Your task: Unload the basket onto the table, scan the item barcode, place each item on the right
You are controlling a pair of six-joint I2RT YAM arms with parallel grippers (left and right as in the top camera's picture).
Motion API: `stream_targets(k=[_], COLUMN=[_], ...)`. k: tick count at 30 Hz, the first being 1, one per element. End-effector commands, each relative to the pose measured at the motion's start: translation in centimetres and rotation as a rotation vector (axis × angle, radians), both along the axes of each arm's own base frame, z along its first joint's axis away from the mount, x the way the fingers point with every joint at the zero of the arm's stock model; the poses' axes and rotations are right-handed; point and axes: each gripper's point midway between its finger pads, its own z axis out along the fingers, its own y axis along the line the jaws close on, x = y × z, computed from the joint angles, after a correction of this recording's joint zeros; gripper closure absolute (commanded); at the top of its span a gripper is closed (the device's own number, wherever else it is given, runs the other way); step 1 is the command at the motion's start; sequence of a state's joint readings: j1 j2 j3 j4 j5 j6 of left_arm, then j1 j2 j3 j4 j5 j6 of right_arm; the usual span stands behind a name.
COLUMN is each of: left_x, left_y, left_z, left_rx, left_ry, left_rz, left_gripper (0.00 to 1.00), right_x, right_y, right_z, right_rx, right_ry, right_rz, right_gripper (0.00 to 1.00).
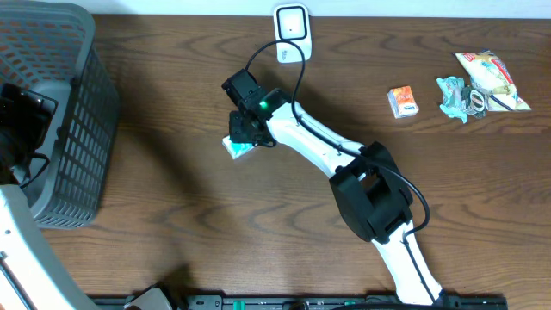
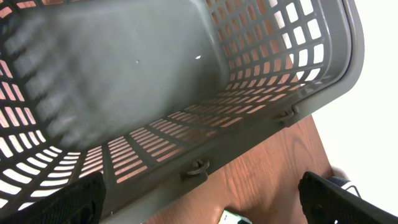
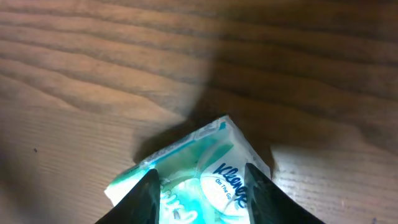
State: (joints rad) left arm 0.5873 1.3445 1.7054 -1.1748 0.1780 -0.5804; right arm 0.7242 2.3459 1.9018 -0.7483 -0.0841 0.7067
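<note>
- Table (image 1: 172, 232): bare wood lies open from 5 to 8 o'clock of the pack. The far edge runs along 12 o'clock, just behind the scanner.
- Basket (image 1: 60, 112): fills the 9 o'clock side and is cut off by the frame there. A strip of open wood lies between it and the pack.
- Scanner (image 1: 292, 26): at the 12 o'clock edge, 1 o'clock of the pack and apart from it.
- Pack (image 1: 238, 147): left of table centre. From overhead only one end shows from under my right gripper (image 3: 202, 180). In the right wrist view its near end is cut off. I cannot tell whether it rests on the wood or hangs just above it.
- Box (image 1: 402, 102) and wrappers (image 1: 482, 82): at 2 o'clock, well apart from the pack.
- Right jaws: narrow, with fingers (image 3: 148, 196) flanking the pack. I cannot tell whether they pinch it.
- Right arm (image 1: 370, 194): rooted at 5 o'clock and stretched toward 10 o'clock, wrist bent down over the pack.
- Left gripper (image 2: 199, 193): jaws wide and holding nothing, above the basket's near wall.
- Left arm (image 1: 17, 120): mostly cut off at the 9 o'clock edge.
</note>
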Motion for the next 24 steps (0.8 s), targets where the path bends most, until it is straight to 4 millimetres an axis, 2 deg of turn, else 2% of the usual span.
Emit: stream_targets(k=[1, 8, 14, 18, 20, 24], left_x=[-0.2, -0.2, -0.2, -0.2, -0.2, -0.2], left_y=[0.1, 0.1, 0.1, 0.1, 0.1, 0.1], left_z=[0.6, 0.6, 0.6, 0.6, 0.6, 0.6], left_rx=[0.008, 0.008, 0.008, 0.008, 0.008, 0.008], left_ry=[-0.014, -0.014, -0.014, -0.014, -0.014, -0.014], left_rz=[0.013, 0.013, 0.013, 0.013, 0.013, 0.013], left_gripper=[0.02, 0.02, 0.02, 0.02, 0.03, 0.02], right_x=[-1.2, -2.9, -3.7, -3.4, -3.1, -2.7], right_y=[-1.2, -4.6, -9.7, -12.1, -13.0, -13.2], right_z=[-2.0, -2.8, -2.2, -0.1, 1.6, 5.0], right_rx=[-0.079, -0.233, -0.451, -0.522, -0.534, -0.489], right_ry=[0.044, 0.107, 0.12, 0.097, 0.071, 0.028], right_rz=[-0.019, -0.038, -0.072, -0.093, -0.095, -0.05], right_gripper=[0.66, 0.72, 0.73, 0.72, 0.71, 0.66])
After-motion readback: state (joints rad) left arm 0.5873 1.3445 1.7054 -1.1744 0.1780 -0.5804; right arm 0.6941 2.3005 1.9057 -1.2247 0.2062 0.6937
